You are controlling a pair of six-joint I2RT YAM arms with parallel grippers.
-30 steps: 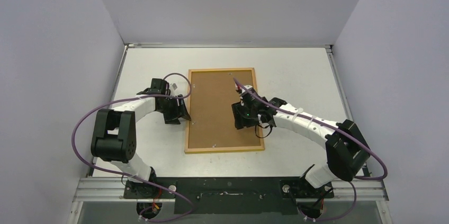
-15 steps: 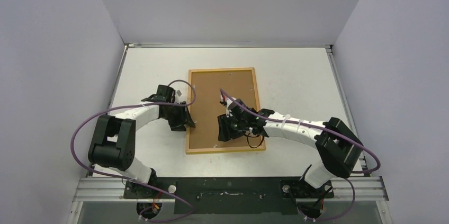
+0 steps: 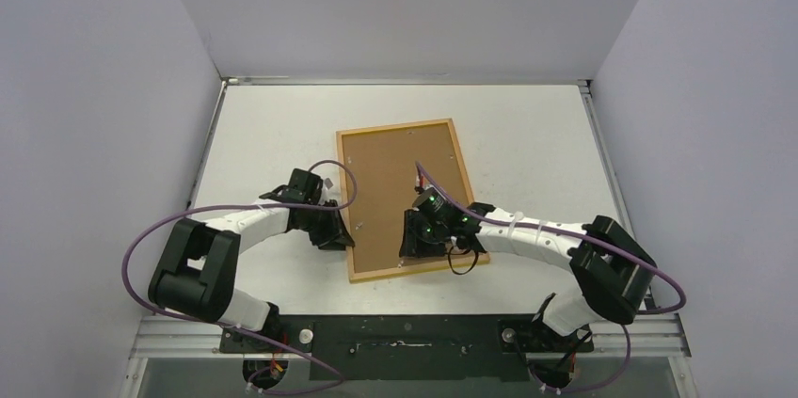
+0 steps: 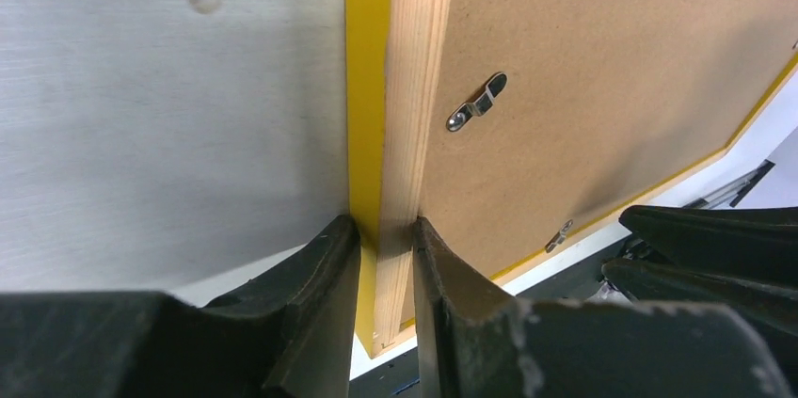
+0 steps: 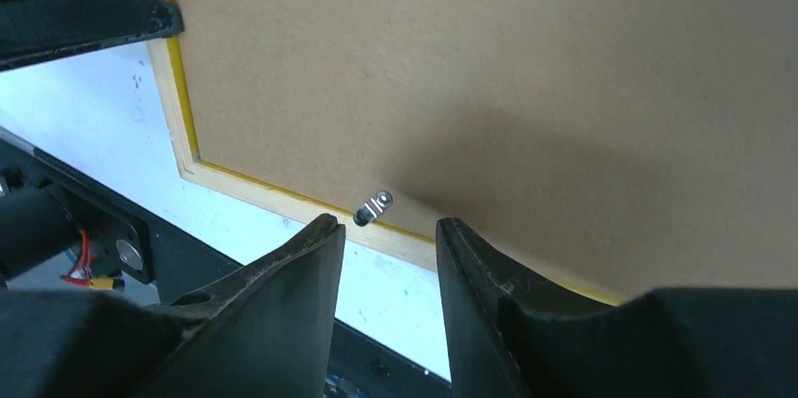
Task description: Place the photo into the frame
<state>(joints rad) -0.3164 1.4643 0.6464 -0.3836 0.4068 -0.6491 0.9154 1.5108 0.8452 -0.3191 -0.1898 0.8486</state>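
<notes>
Your frame [image 3: 395,126] lies face down near the middle of the table [image 3: 536,135], skewed so that its near end swings toward the right arm, with the brown board [image 3: 400,182] filling its back. Your left gripper [image 3: 341,240] is at the frame's left rail, close to the near left corner. From the left wrist you can see its fingers [image 4: 329,257] closed narrow on that rail, one against the yellow side and the other against the inner side by the board, the light wood pinched between them. A small metal clip [image 4: 476,103] sits on the board just beyond that grip. You cannot tell from these views whether the rail is raised off the table. Your right gripper [image 3: 412,246] is over the near end of the frame, inside its right half. From the right wrist its jaws stand partly apart and hold nothing. They point down at the near rail, and another clip [image 5: 374,207] on the board's edge shows in the gap just past the fingertips [image 5: 315,238]. The two grippers are near each other but apart.
</notes>
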